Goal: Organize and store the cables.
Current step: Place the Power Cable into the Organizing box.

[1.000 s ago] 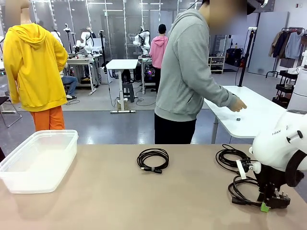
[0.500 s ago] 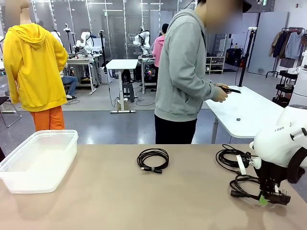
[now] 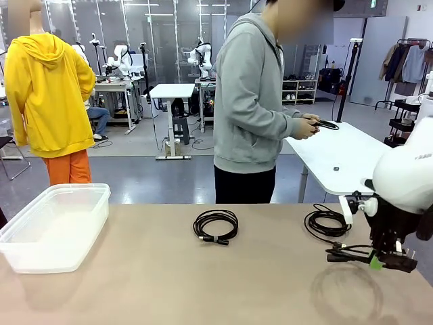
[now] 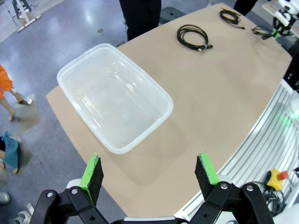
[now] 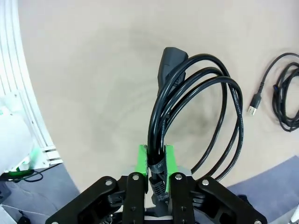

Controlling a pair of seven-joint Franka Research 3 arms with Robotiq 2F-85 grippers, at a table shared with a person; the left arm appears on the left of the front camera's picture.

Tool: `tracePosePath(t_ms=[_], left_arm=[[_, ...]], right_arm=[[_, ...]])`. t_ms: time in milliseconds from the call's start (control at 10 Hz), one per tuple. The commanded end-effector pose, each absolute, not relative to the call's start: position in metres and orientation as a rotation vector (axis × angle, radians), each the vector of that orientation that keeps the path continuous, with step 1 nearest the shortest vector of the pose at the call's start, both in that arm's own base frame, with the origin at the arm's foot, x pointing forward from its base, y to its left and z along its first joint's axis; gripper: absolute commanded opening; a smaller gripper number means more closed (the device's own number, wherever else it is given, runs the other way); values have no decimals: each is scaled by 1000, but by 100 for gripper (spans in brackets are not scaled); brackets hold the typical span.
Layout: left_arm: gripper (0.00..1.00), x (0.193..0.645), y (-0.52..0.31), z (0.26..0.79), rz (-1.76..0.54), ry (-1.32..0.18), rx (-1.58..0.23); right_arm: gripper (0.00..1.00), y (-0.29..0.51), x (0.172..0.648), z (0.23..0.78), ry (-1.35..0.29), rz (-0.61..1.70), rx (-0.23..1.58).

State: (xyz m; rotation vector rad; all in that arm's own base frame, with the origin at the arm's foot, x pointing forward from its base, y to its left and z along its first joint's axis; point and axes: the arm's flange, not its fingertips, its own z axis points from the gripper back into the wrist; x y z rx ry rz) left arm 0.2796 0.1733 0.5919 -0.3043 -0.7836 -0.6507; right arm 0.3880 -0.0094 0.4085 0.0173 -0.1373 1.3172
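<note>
The right pincer [image 3: 374,260] is pressed together on the held cable [image 3: 342,255], near the bench's [image 3: 135,284] right end and toward its near edge. In the right wrist view the green pads [image 5: 142,158] of this pincer [image 5: 156,155] squeeze the cable [image 5: 156,119] where a ribbed black sleeve binds its strands. From there several turns of thick, glossy black cord fan out in a loose oval loop, and a blocky black plug [image 5: 172,60] stands at the loop's far end. In the front view the cable hangs clear of the bench, lying roughly level out from the pads, with a faint ring of shadow on the surface below. The right cable [image 3: 326,221] lies flat near the far edge, toward the right end; it is thinner, wound in a small round coil. In the right wrist view it [image 5: 286,95] has a loose tail ending in a small metal connector [image 5: 252,110]. The middle cable [image 3: 216,225] rests about midway along the far edge, a neat round coil with a short black plug on its near side. A clear bin [image 3: 61,252] sits at the bench's left end. The left pincer [image 4: 148,163] hovers high above that end, spread wide and holding nothing, with the bin [image 4: 138,69] below it. A person in a grey hoodie stands beyond the far edge, hands [image 3: 306,126] around something thin and black.
</note>
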Motion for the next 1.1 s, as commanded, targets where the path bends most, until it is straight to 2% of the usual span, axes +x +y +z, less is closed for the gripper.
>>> tracePosePath(t_ms=[0, 200, 300, 800, 900, 1000], left_arm=[[100, 280, 174, 594, -649, -787, -306], [100, 280, 174, 594, -649, -787, -306], [100, 280, 174, 594, -649, -787, -306], [100, 280, 174, 594, -649, -787, -306], [100, 280, 174, 594, -649, -787, -306], [100, 280, 174, 594, -649, -787, -306]], right_arm=[[1, 3, 311, 393, -154, 1308, -15], [1, -3, 303, 399, -209, 1279, -11], [1, -3, 375, 436, -169, 1326, 8], [1, -3, 375, 436, -169, 1326, 8], [18, -2, 373, 436, -169, 1326, 25], [18, 16, 379, 448, -229, 1351, 21]])
